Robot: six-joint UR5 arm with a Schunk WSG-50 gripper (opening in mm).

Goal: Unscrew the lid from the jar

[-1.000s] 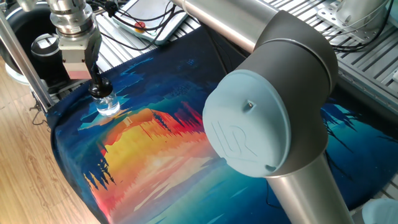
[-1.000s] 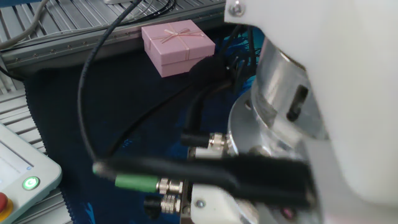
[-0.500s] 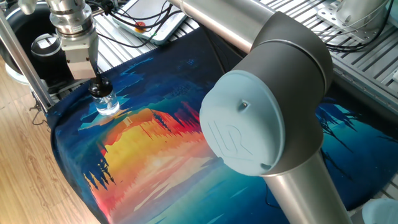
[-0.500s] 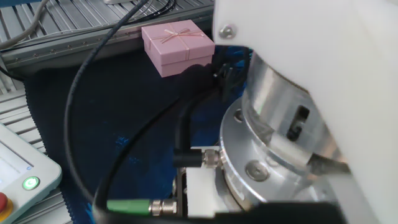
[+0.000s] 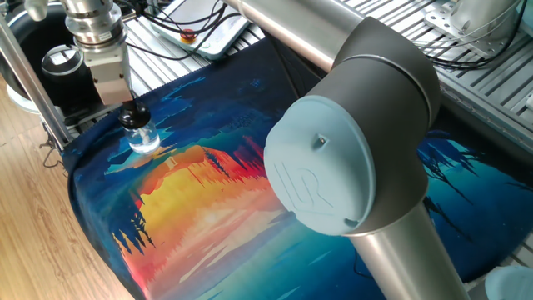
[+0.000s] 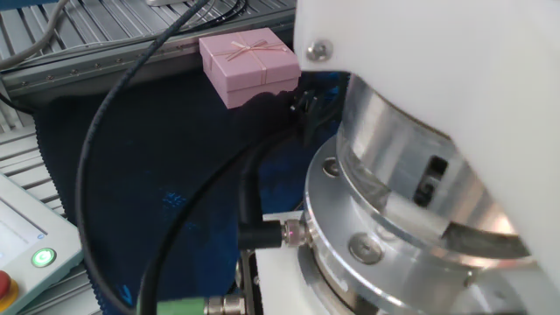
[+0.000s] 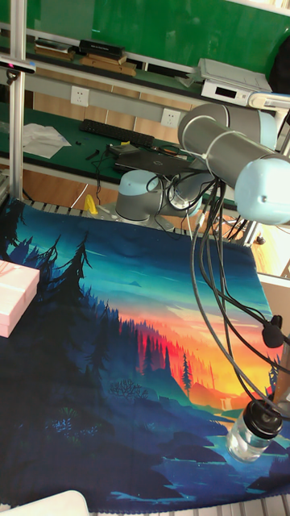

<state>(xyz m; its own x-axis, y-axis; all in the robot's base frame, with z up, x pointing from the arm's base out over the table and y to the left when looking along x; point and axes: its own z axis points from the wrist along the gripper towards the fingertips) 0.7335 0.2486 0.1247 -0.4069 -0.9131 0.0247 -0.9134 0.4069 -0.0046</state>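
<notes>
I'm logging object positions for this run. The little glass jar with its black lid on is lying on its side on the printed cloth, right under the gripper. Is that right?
Not quite. The jar hangs upright above the printed cloth, its lid on top, as the tall fixed view shows. It is held by the lid in the gripper.

Item count: one small clear glass jar (image 7: pixel 248 436); one black rounded screw lid (image 7: pixel 261 416); one pink gift box (image 6: pixel 249 64); one painted landscape cloth (image 5: pixel 216 192).
</notes>
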